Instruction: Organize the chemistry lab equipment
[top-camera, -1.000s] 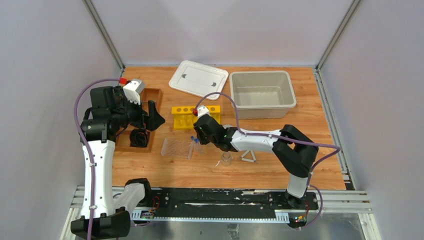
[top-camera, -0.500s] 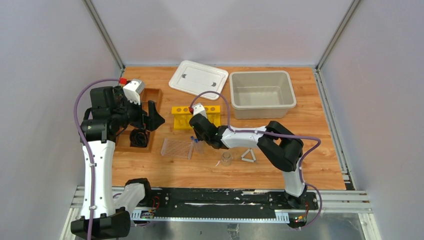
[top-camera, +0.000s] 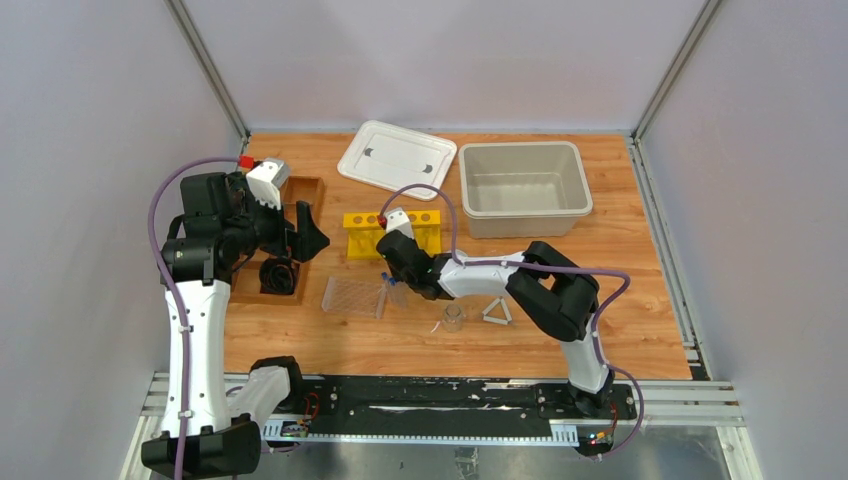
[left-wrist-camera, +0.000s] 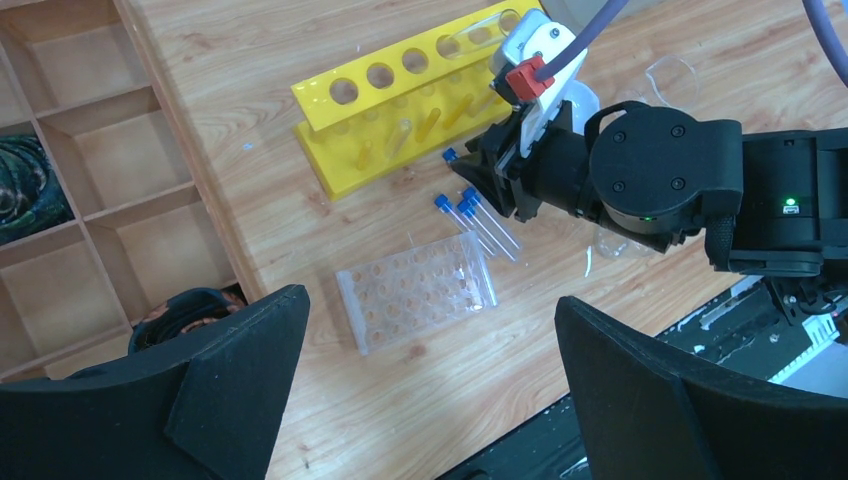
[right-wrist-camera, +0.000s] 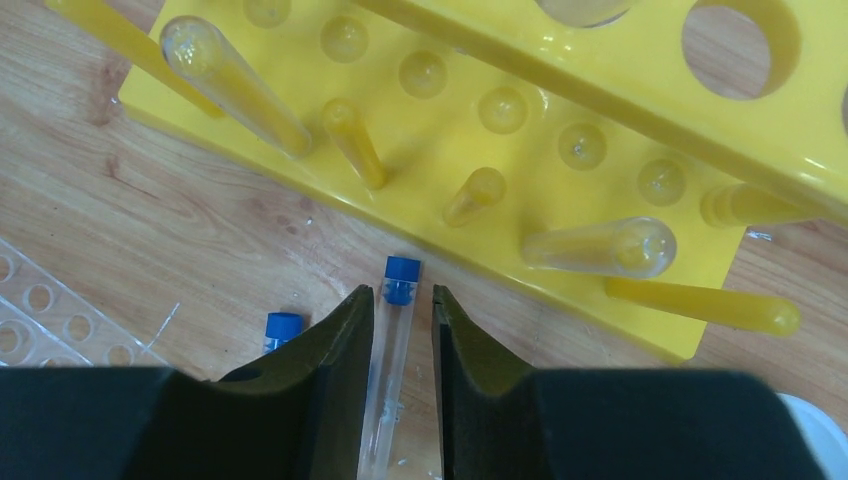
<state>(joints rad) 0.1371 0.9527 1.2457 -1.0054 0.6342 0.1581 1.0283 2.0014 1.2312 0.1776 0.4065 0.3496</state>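
A: What is the right gripper (right-wrist-camera: 400, 294) doing?

B: It is reaching low over the table (top-camera: 640, 300), just in front of the yellow rack (right-wrist-camera: 600, 95). Its fingers (right-wrist-camera: 325, 375) are standing narrow, one on each side of a small tube (right-wrist-camera: 388, 400) with a blue cap. This tube is lying flat on the wood, and its cap is pointing toward the yellow rack.

A: Are the fingers squeezing it?

B: I cannot tell. They are sitting very close to the tube, but the pictures are not showing if they are pressing on it.

A: And where are the other tubes lying?

B: A second blue cap (right-wrist-camera: 283, 326) is showing just outside one finger, on the side of the clear rack (left-wrist-camera: 415, 290). In the left wrist view, the other tubes (left-wrist-camera: 466, 206) are lying together on the table between the yellow rack and the clear rack, near the right gripper's tips. The clear rack is lying flat just beside them.

A: What about the left gripper (left-wrist-camera: 430, 298)?

B: It is hanging high, near the wooden tray (left-wrist-camera: 90, 160). Its fingers are standing wide apart and are gripping nothing.

A: Is more equipment showing?

B: Yes. A small glass cup (top-camera: 453, 318) and a white triangle (top-camera: 496, 312) are sitting close together on the table, beside the right arm. At the far side, a grey tub (top-camera: 520, 148) is standing with a white lid (top-camera: 397, 158) lying next to it.
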